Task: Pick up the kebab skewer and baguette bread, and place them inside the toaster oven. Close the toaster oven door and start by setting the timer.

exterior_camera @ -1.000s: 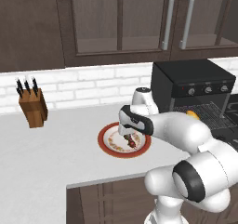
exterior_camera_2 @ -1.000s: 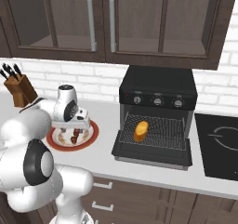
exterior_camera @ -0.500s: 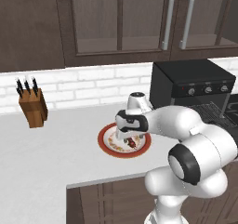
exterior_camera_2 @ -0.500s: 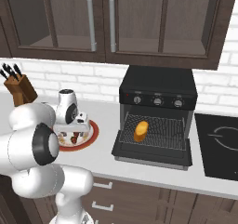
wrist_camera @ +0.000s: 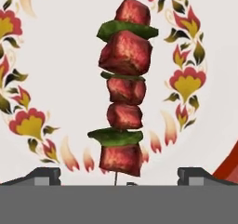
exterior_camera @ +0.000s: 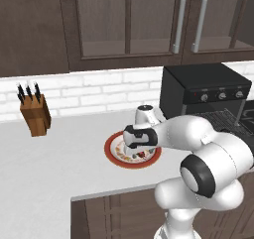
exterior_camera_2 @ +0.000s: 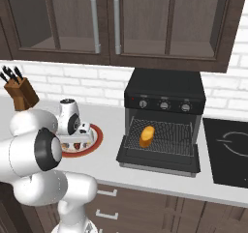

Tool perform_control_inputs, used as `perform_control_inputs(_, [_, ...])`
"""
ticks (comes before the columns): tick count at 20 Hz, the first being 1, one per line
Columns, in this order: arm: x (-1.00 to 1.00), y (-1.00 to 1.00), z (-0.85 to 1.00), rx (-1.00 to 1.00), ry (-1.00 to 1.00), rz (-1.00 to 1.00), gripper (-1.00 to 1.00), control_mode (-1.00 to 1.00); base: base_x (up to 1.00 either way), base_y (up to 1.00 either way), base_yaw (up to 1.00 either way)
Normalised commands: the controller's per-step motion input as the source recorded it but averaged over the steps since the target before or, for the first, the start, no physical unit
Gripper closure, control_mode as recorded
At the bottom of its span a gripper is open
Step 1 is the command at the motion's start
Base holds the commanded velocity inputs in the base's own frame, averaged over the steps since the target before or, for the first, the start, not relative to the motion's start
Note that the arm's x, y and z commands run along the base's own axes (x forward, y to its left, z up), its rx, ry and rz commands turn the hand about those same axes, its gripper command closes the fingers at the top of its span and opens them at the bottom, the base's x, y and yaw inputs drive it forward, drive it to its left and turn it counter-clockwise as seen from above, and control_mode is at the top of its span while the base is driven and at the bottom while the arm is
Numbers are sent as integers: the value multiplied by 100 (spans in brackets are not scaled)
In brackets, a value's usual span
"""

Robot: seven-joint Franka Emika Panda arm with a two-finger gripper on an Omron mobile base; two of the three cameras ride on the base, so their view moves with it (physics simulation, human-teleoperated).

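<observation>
Kitchen counter [exterior_camera: 59, 158], brick backsplash, dark cabinets above. You've dropped the gripper [wrist_camera: 119, 174] lower over the patterned plate [exterior_camera: 110, 149] than it was a second ago; the arm now folds down at centre frame of the left base view. Jaws spread wide, clamped on nothing. Kebab skewer [wrist_camera: 123, 86] lies on the plate, running up the middle of the hand view, lined up between the fingertips [wrist_camera: 44, 175]. Baguette bread [exterior_camera_2: 147, 136] already sits on the rack in the toaster oven [exterior_camera_2: 164, 95], toaster oven door [exterior_camera_2: 157, 158] down. Judgement: skewer grab looks imminent; door and timer still left.
</observation>
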Motion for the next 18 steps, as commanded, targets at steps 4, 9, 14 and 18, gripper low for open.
perform_control_inputs(4, [17,0,-15,0,0,0,-100,-100,0,0,0])
perform_control_inputs(9, [21,0,-13,0,0,0,-100,-100,0,0,0])
perform_control_inputs(14, [9,0,-3,0,0,0,-100,-100,0,0,0])
perform_control_inputs(18, [0,0,-4,0,0,0,-100,-100,0,0,0])
